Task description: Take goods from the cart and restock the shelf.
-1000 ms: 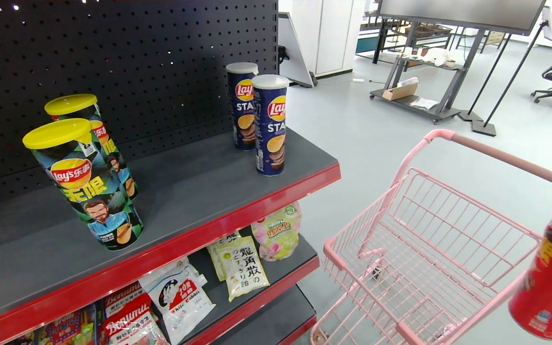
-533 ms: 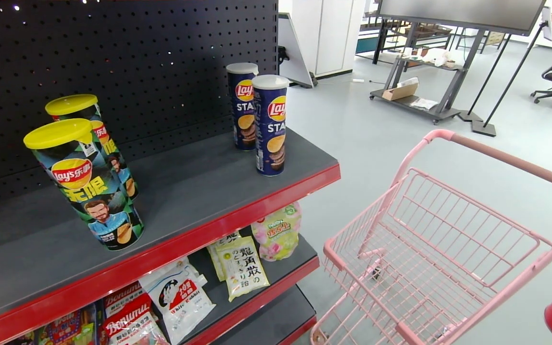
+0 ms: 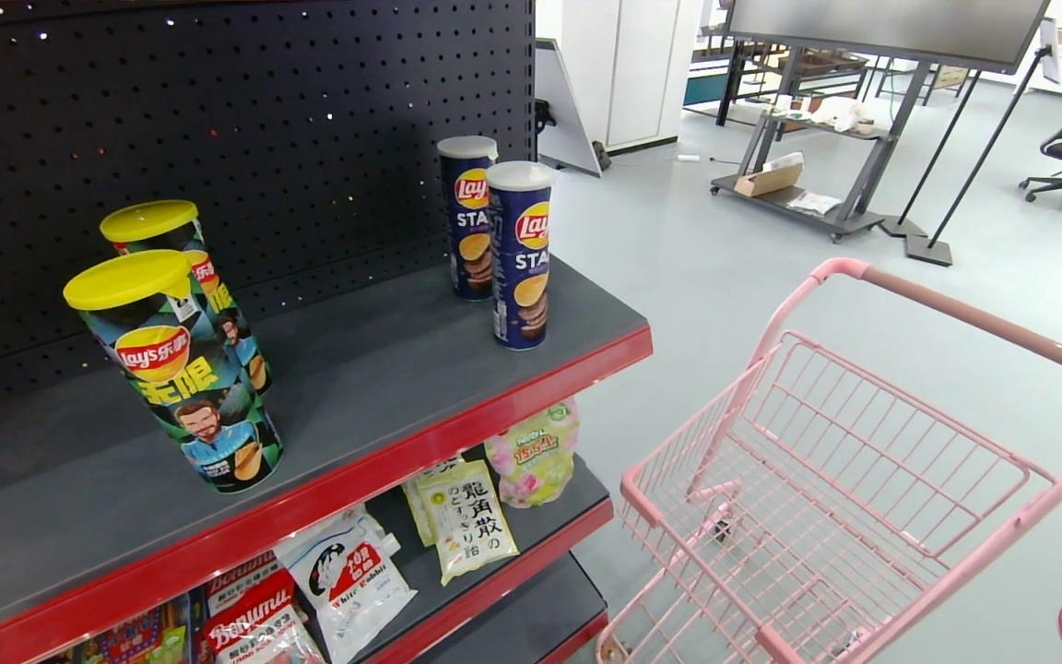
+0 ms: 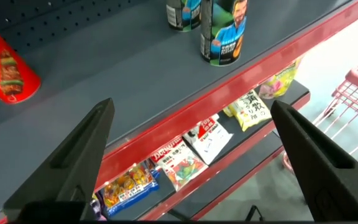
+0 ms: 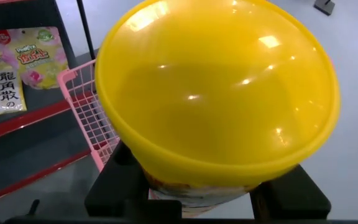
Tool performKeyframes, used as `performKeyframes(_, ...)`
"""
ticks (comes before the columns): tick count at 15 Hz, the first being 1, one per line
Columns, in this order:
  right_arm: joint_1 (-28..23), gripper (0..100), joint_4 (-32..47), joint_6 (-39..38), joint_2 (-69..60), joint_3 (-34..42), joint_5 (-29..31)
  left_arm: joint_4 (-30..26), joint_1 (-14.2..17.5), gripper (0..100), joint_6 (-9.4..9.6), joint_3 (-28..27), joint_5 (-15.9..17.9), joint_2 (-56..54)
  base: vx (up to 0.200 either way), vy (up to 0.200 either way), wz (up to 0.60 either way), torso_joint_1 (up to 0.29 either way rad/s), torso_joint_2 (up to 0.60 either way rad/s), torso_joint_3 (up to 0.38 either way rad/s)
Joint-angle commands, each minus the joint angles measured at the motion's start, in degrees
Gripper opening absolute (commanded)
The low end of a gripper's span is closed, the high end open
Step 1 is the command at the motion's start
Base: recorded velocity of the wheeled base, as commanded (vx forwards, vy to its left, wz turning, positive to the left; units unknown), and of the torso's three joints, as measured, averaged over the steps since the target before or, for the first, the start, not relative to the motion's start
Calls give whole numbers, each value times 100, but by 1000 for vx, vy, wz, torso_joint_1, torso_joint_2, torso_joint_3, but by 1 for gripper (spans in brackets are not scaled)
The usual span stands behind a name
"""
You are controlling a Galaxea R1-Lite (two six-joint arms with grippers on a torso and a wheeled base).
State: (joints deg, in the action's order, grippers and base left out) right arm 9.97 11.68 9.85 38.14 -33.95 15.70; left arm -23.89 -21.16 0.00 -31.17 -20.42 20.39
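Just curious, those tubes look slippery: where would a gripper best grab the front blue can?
Probably around its mid-body, from the aisle side. The front blue can stands upright near the shelf edge, with its twin close behind, blocking the rear.

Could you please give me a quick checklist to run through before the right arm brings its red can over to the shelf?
1. The red can sits between the right gripper's fingers: ok.
2. Bare shelf space between the green cans and blue cans: ok.
3. Those cans upright: ok.
4. The left gripper is open, holding nothing: ok.
5. The red can clear of the cart rim: cannot tell.
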Motion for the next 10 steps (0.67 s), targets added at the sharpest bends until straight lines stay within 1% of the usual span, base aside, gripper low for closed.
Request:
performKeyframes(1,5,0,-8,17,-62,38,-6,-1,-2,100,0,6,-6,-71,0,0,0,159,-388,-232)
performKeyframes(10,5,0,-8,35,-62,117,3,8,-2,100,18,-3,-6,-97,0,0,0,155,-364,-208)
